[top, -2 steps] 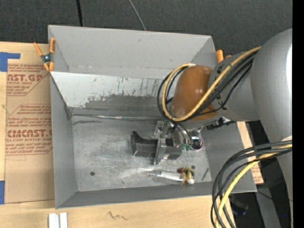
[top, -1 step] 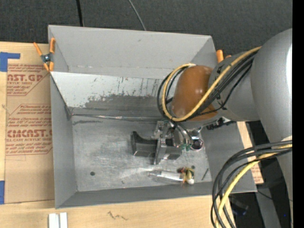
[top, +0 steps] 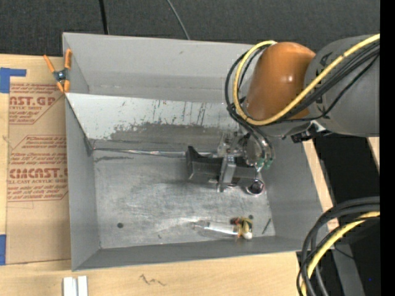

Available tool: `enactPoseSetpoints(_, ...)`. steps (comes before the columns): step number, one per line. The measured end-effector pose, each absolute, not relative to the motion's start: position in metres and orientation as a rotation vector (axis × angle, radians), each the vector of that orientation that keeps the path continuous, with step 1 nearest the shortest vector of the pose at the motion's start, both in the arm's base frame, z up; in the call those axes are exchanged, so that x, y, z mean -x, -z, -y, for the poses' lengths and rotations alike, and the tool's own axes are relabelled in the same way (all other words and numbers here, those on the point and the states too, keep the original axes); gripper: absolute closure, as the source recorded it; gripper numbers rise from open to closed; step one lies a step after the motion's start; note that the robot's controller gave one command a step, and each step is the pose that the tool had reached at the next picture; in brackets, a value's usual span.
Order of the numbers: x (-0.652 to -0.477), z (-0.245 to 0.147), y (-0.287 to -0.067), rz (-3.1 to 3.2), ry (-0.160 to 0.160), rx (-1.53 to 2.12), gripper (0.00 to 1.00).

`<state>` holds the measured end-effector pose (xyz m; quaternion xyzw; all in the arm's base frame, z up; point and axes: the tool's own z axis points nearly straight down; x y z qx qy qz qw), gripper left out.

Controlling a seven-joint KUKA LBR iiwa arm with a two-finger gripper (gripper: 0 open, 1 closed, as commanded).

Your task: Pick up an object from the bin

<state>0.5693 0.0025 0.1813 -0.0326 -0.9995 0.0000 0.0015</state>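
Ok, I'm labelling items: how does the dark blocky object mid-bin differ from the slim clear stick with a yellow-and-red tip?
The dark blocky object is chunky and opaque; the slim clear stick is thin and see-through, with a yellow-and-red tip. The block is part of the end effector, held over mid-bin; the stick lies apart, near the lower wall. The stick lies in the grey bin.

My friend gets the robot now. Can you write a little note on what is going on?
Hand: low over the middle of the bin. I can't see it holding anything.
Things: a thin clear stick with a yellow and red tip lies by the near wall, below the hand in the view and apart from it.
Done: nothing picked up yet.
Left: probably move the hand over the stick, grip it and lift it out.
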Motion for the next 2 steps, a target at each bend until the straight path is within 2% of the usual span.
enactPoseSetpoints(1,-0.569,-0.002,-0.181,3.137,0.000,0.102,1.00)
enactPoseSetpoints(2,-0.569,0.004,-0.217,3.132,-0.001,0.075,1.00)
